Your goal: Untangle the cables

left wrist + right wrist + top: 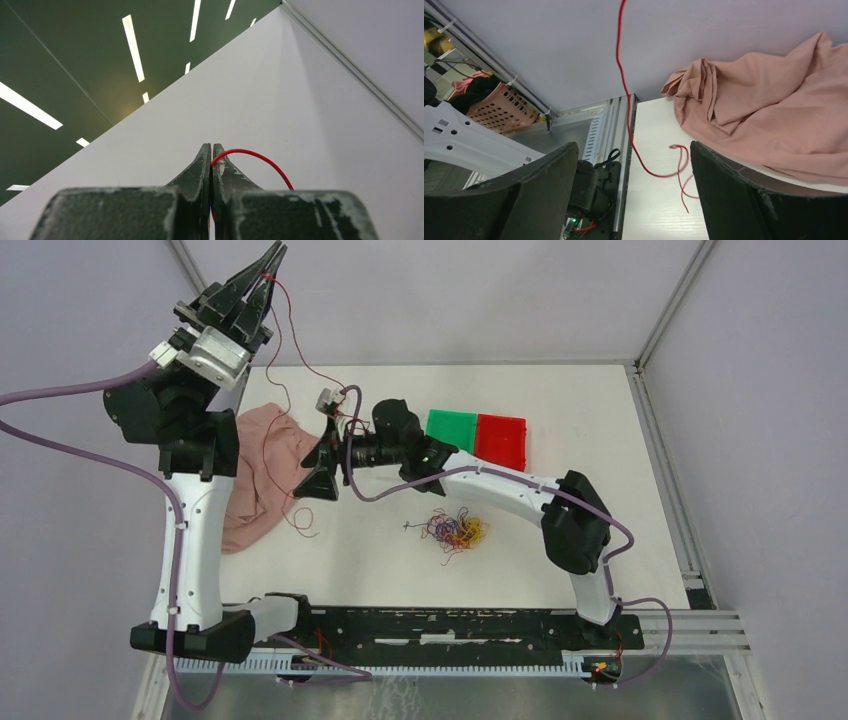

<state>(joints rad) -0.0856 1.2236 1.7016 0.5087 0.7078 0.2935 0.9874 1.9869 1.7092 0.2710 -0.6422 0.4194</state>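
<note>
High above the pink cloth [262, 475], my left gripper [271, 258] clenches one red cable [283, 335]; my right gripper [318, 468] gapes beside the cloth, the cable clump [458, 530] further right. I fear the dangling tail snagging cloth folds.

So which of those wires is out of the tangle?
The long red wire, pinched in the left gripper and strung up high. The rest, yellow, purple and red, lie knotted in a clump on the table.
</note>
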